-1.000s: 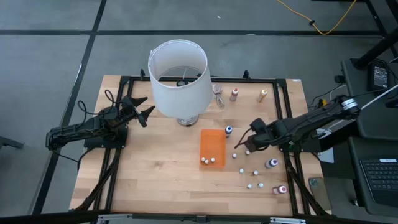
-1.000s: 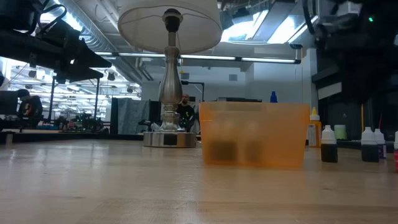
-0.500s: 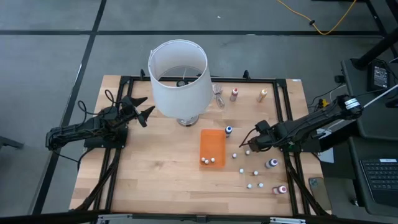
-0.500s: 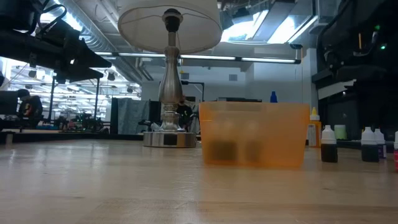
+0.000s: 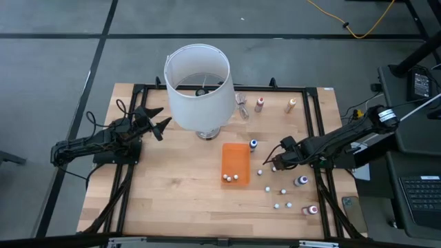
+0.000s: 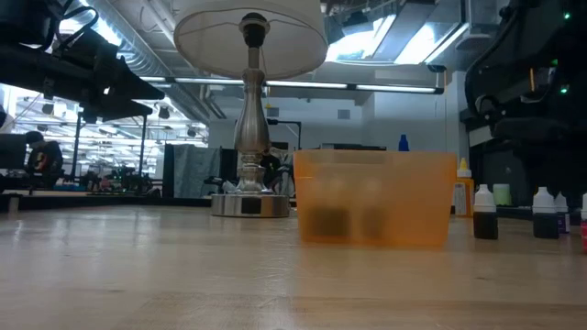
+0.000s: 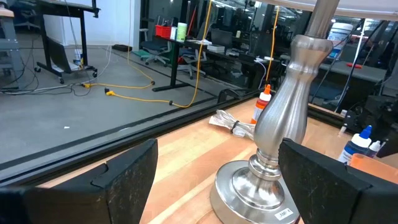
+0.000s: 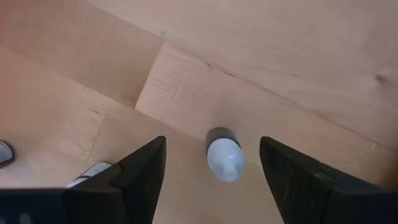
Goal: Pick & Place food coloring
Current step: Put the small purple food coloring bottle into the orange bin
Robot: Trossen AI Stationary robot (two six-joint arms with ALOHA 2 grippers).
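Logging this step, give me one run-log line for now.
right gripper: open, over white-capped bottle | left gripper: open, idle by lamp | orange tray: three bottles

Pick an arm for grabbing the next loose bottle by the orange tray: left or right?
Right. The right gripper hangs open over the loose bottles, one white-capped bottle between its fingers in its wrist view. The left gripper waits open across the table, beside the lamp.

Two dark jointed arms, black cables, L gripper [image 5: 153, 119] & R gripper [image 5: 270, 157] w/ matte black fingers
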